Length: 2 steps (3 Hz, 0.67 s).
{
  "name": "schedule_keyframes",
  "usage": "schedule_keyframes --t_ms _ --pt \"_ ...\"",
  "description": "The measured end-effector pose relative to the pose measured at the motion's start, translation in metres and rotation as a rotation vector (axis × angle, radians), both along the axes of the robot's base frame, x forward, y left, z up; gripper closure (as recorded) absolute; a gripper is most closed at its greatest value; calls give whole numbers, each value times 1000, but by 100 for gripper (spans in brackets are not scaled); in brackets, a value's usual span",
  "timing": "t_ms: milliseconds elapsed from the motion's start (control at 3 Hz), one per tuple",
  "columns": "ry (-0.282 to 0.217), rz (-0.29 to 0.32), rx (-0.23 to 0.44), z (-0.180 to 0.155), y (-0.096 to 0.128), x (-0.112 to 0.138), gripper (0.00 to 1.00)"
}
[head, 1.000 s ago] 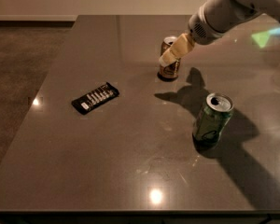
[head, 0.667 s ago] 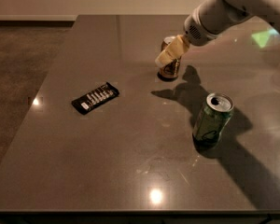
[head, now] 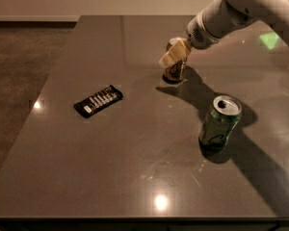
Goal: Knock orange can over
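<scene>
Hidden: the gripper point(head: 171, 57) covered the upper part of the orange can point(head: 176, 73), so most of the can's top was out of sight; whether the gripper was open or closed, or had hold of anything, I cannot tell.
Cut off: the arm point(head: 241, 8) left the frame at the top right corner.
Orange can: stood on its base toward the far middle of the table point(head: 135, 162), right at the gripper (contact looked likely, not certain).
Edges: the table's left and near edges lay well apart from the orange can.
Open room: tabletop stretched between the orange can and the black wrapper point(head: 98, 100), which lay flat left of centre.
Containers: the green can point(head: 218, 124) stood upright, nearer and to the right, well apart from the orange can; its opening was dark and its contents could not be seen.
</scene>
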<state>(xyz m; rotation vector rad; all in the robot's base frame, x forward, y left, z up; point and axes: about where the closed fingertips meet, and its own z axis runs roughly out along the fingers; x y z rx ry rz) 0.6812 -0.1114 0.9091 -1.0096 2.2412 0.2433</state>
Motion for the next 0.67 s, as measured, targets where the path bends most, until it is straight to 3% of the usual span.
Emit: schedule_keyframes --t_ms 667 --pt "-10 22 71 2 4 1 64"
